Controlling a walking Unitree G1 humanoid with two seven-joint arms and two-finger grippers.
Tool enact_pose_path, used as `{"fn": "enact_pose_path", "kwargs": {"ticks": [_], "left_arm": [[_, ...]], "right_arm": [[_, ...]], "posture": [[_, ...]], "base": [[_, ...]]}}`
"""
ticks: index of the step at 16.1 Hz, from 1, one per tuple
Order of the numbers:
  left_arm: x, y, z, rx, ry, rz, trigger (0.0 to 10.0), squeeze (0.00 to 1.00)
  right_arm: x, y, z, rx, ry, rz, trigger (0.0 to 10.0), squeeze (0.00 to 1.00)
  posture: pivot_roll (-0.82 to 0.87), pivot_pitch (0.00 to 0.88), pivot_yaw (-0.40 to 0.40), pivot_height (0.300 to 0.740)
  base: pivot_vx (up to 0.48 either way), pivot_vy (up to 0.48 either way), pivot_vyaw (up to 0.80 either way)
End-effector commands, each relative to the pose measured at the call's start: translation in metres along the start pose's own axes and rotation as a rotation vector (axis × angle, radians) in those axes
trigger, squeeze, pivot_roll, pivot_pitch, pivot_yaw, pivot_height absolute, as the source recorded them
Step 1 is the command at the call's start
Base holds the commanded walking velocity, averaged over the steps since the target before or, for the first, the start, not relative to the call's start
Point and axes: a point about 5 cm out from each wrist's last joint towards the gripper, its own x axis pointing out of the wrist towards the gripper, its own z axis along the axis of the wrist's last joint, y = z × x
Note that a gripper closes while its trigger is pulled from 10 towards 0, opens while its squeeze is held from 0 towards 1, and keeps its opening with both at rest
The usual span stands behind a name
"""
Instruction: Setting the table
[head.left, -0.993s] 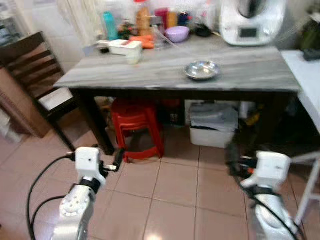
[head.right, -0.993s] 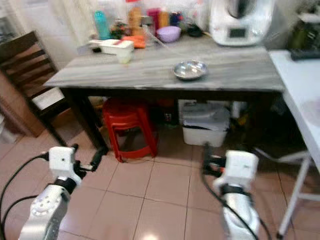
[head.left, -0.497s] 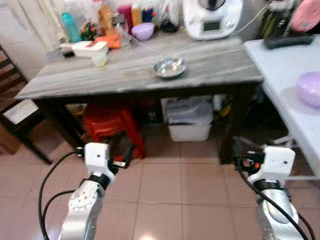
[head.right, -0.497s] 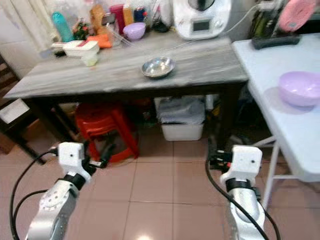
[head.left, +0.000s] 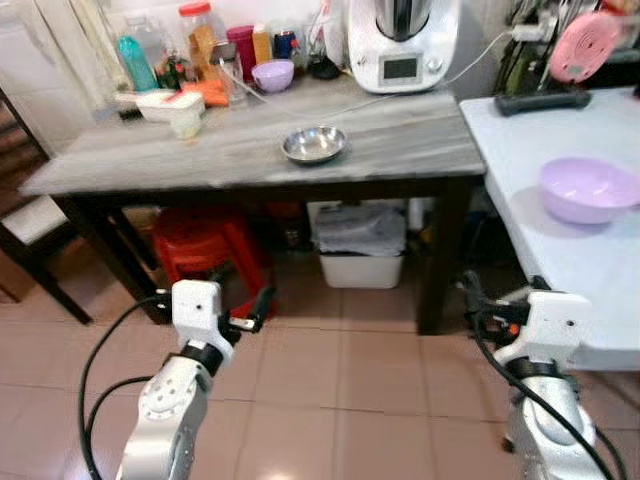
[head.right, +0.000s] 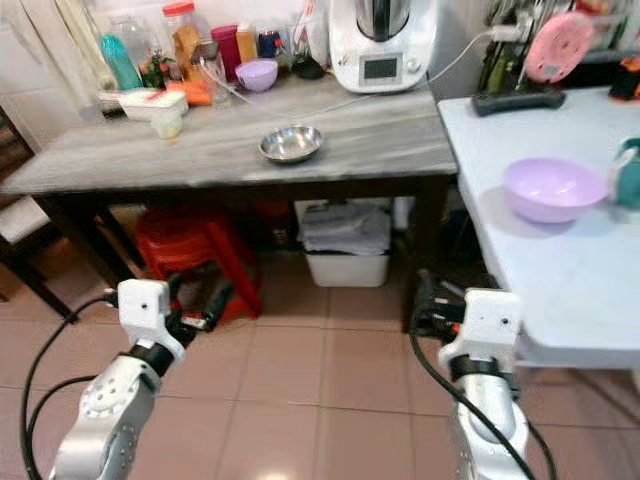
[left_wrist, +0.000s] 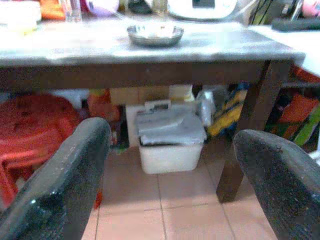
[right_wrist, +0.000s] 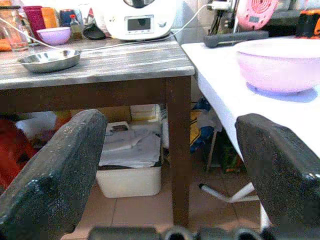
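Observation:
A steel bowl sits on the grey wooden table. To its right stands a white table carrying a lavender bowl and a teal mug. Both arms are held just above table height over the tiled floor, well short of the tables. My left gripper is open with nothing between its fingers; the steel bowl lies far ahead of it. My right gripper is also open and empty, facing the grey table's leg and the lavender bowl.
A white kitchen appliance, a small purple bowl, bottles and a food box line the grey table's back. Under it stand a red stool and a white bin. A dark chair is at the left.
The camera has swung right and lifted a little, bringing the white table and lavender bowl into view. Both arms are held as before, grippers still open.

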Motion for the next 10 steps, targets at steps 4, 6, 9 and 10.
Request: {"fn": "enact_pose_path", "kwargs": {"ticks": [4,6,9,10], "left_arm": [[0.0013,0.0018,0.0033,-0.003,-0.001,-0.006,10.0,0.00],[0.0013,0.0013,0.0035,-0.004,0.002,-0.011,10.0,0.00],[0.0007,0.0012,0.0030,-0.005,0.004,-0.013,10.0,0.00],[0.0007,0.0012,0.0029,-0.005,0.005,-0.013,10.0,0.00]], "right_arm": [[0.0024,0.0033,0.0044,0.000,-0.014,0.016,10.0,0.00],[0.0024,0.0040,0.0039,0.000,-0.014,0.015,10.0,0.00],[0.0016,0.0053,0.0022,0.004,-0.009,0.017,10.0,0.00],[0.0019,0.0054,0.0021,0.004,-0.008,0.017,10.0,0.00]], "posture": [[-0.08,0.000,0.140,0.740],[-0.08,0.000,0.141,0.740],[-0.08,0.000,0.141,0.740],[-0.08,0.000,0.141,0.740]], "base": [[0.000,-0.283,-0.44],[0.000,-0.276,-0.58],[0.000,-0.266,-0.34],[0.000,-0.262,0.00]]}}
